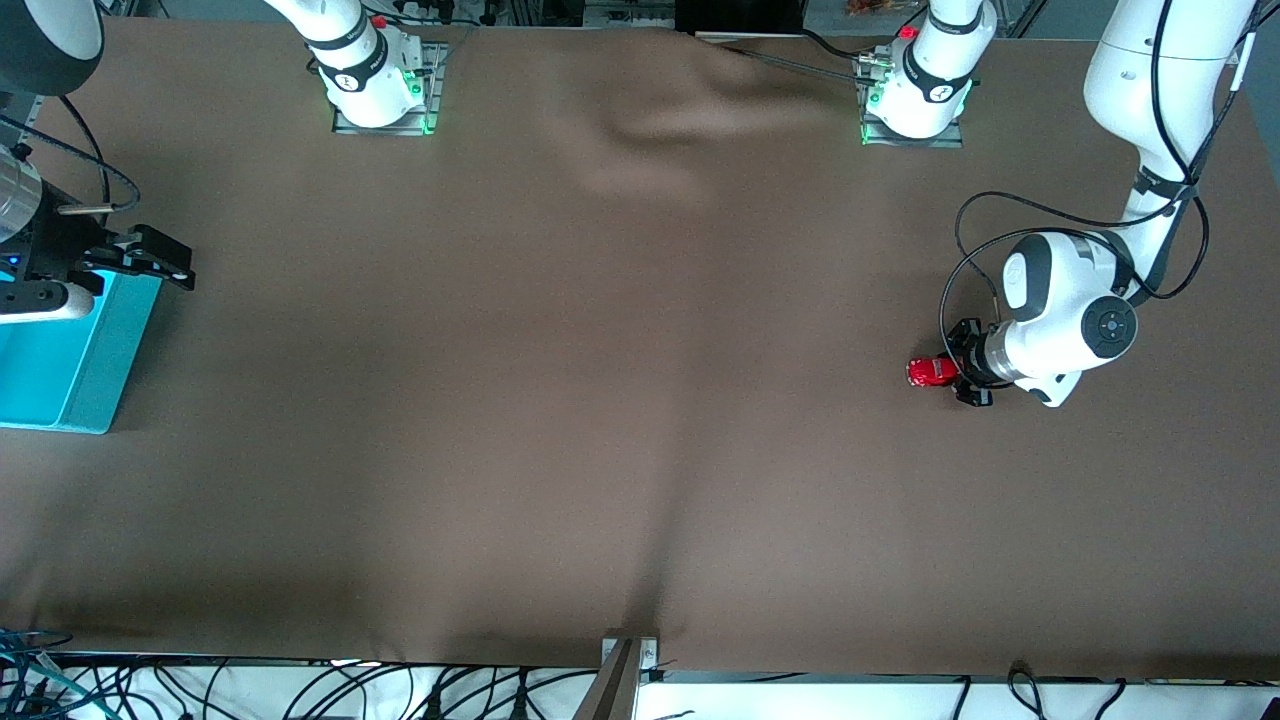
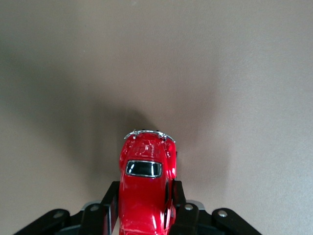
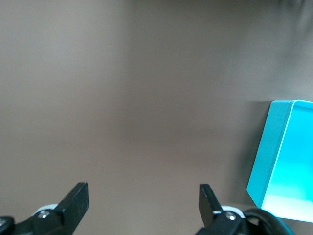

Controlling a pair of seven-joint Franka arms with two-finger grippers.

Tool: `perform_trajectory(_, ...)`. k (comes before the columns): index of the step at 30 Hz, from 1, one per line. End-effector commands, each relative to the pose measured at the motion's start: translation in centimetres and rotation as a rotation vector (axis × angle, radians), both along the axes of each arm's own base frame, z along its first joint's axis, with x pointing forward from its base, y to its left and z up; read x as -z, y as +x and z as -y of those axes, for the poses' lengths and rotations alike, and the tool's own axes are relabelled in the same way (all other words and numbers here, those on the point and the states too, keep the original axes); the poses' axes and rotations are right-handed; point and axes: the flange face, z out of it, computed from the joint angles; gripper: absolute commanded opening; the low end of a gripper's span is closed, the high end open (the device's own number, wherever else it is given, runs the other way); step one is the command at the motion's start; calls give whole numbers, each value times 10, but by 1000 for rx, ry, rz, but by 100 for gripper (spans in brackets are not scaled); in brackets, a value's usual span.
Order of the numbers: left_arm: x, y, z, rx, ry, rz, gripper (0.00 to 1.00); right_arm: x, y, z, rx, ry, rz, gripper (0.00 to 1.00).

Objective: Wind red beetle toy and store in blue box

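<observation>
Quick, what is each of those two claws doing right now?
Left gripper: shut on the toy car.
Right gripper: open, holding nothing, beside the box.

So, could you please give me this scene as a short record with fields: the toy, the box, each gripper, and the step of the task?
toy: red beetle toy on the table, toward the left arm's end
box: blue box at the right arm's end, nothing visible inside
left gripper: shut on the red beetle toy, at table level
right gripper: open, holding nothing, beside the blue box; this arm waits
step: toy gripped, not yet stored
</observation>
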Motion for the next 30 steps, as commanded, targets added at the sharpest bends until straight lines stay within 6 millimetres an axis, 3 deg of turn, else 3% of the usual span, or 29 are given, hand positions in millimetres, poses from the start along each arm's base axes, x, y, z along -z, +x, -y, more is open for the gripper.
perform_trajectory(1,-18,10,24,43,-15,35,0,-5,0,-1,8,10,7,100)
perform_trajectory(4,-29,17,34,53,-21,58,0,-5,0,-1,8,9,7,100)
perform_trajectory(8,-36,20,61,88,-42,66,0,-5,0,-1,8,9,7,100)
perform_trajectory(13,-32,16,88,107,-46,52,0,-5,0,-1,8,9,7,100)
perform_trajectory(30,0,11,89,25,-38,-6,0,-5,0,-1,8,9,7,100)
